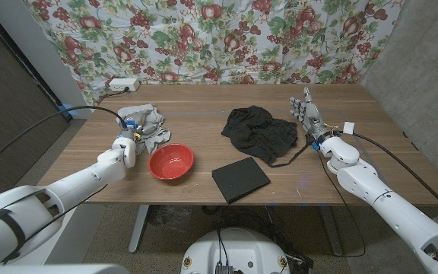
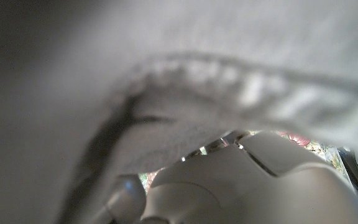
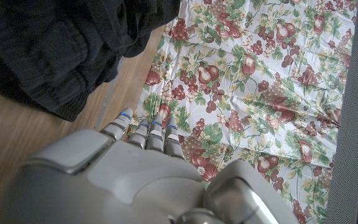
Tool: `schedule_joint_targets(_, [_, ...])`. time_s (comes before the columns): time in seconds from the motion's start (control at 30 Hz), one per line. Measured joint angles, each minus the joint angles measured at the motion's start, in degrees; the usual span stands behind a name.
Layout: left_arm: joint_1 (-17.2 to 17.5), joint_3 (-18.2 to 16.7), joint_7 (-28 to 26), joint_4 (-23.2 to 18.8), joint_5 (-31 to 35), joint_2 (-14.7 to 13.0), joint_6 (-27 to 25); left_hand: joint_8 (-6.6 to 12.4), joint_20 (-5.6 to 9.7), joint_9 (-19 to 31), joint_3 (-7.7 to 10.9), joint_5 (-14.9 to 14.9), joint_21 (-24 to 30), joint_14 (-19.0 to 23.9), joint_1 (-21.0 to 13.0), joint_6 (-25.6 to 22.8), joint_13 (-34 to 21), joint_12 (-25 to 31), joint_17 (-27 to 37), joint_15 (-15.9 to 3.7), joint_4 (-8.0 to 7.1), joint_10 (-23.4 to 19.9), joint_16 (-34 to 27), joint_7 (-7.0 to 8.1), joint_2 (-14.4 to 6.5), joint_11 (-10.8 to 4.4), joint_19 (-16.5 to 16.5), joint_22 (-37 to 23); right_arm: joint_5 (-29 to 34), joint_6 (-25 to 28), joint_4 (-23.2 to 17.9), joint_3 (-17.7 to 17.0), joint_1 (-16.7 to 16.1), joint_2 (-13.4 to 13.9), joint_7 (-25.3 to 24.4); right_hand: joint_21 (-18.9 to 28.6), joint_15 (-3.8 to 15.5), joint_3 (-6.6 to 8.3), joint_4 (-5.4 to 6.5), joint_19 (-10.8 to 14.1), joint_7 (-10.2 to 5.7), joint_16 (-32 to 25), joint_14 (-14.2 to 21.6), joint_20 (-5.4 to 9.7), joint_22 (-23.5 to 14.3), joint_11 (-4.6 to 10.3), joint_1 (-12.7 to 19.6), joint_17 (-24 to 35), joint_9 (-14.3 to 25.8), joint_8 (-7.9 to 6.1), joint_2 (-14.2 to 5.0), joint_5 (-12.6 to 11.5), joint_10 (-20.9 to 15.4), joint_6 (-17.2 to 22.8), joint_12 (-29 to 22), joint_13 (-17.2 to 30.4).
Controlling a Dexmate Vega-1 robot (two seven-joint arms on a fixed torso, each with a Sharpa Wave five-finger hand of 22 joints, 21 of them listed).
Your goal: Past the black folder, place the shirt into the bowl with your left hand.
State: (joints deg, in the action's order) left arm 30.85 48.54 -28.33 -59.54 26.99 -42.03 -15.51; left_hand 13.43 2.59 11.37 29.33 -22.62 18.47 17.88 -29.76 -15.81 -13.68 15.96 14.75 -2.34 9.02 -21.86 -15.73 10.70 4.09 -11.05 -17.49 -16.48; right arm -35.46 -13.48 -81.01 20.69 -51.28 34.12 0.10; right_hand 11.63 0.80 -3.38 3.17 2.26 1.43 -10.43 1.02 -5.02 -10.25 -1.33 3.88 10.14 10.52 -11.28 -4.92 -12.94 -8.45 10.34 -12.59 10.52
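Nearest the front edge of the table (image 1: 204,194): black folder (image 1: 240,180), lying flat, slightly skewed, nothing touching it. Just beyond and to the robot's left — red bowl (image 1: 171,160), upright, empty as far as the head view shows.

L hand (image 1: 129,137) sits just beside the bowl's far-left rim, reaching into the grey shirt (image 1: 149,122), which is bunched on the tabletop behind the bowl. Fingers look buried in the cloth; L wrist view is pressed up against grey fabric (image 2: 185,74), a seam running across, blurred. Judging from that, the hand is gripping or about to grip — whether the fingers are actually clamped on the cloth, can't tell. Shirt still seems to rest on the table, not lifted.

Mid-table: black garment (image 1: 259,134), crumpled, well apart from the shirt, a cord trailing toward the R side. Not the task item, by the look of it.

R hand (image 1: 309,118) stands near the black garment's far-right edge, fingers extended upward and close together, holding nothing — parked out of the way, probably since the task calls for the L. R wrist view shows the same fingers (image 3: 148,130) straight, dark cloth alongside.

Farthest: white power strip (image 1: 122,84) at the back-left corner; floral cloth (image 1: 226,38) hung behind.

Next step as I read it: secure grip, lift, short carry to the bowl. Risk — loose cloth draping over the rim.
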Motion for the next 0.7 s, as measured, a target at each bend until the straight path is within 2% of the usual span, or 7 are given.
schedule_joint_targets(0.37, [0.75,-0.37,-0.25,-1.04,-0.03,-0.17,-0.74,4.00,-0.24,0.18,1.06,1.24,2.38,1.64,-1.49,-11.66,-2.00,1.89,2.27,-0.01,0.06,-1.86,-1.46,-1.60,0.39,-0.36,0.26,-2.30,-0.15,0.06,-0.80,-0.27,-0.63,0.41,-0.08,0.00,0.00,0.00,0.00,0.00,0.00,0.00,0.00,0.00,0.00,0.00,0.00,0.00,0.00,0.00,0.00,-0.02,0.00,0.00,0.00,0.00])
schedule_joint_targets(0.53, [1.04,-0.51,-0.45,-1.35,-0.09,-0.24,-0.91,4.84,-0.25,0.75,1.66,1.25,2.78,2.65,-1.83,-13.47,-2.44,2.48,2.96,-0.21,0.08,-2.67,-1.92,-2.01,0.27,-0.23,0.26,-2.69,-0.22,0.09,-1.12,-0.37,-0.86,0.50,-0.22,0.00,0.00,0.00,0.00,0.00,0.00,0.00,0.00,0.00,0.00,0.00,0.00,0.00,0.00,0.00,0.00,-0.02,0.00,-0.01,0.00,0.00])
schedule_joint_targets(0.7, [1.25,-0.67,-0.61,-1.55,-0.16,-0.29,-1.01,5.29,-0.25,1.00,1.81,1.65,3.11,2.86,-2.27,-14.20,-2.79,2.82,3.43,-0.01,-0.08,-3.22,-2.34,-2.32,0.43,-0.79,0.26,-2.96,-0.25,0.10,-1.28,-0.42,-1.04,0.54,-0.35,0.00,0.00,0.00,0.00,0.00,0.00,0.00,0.00,0.00,0.00,0.00,0.00,0.00,0.00,0.00,0.00,-0.03,0.00,-0.01,0.00,0.00])
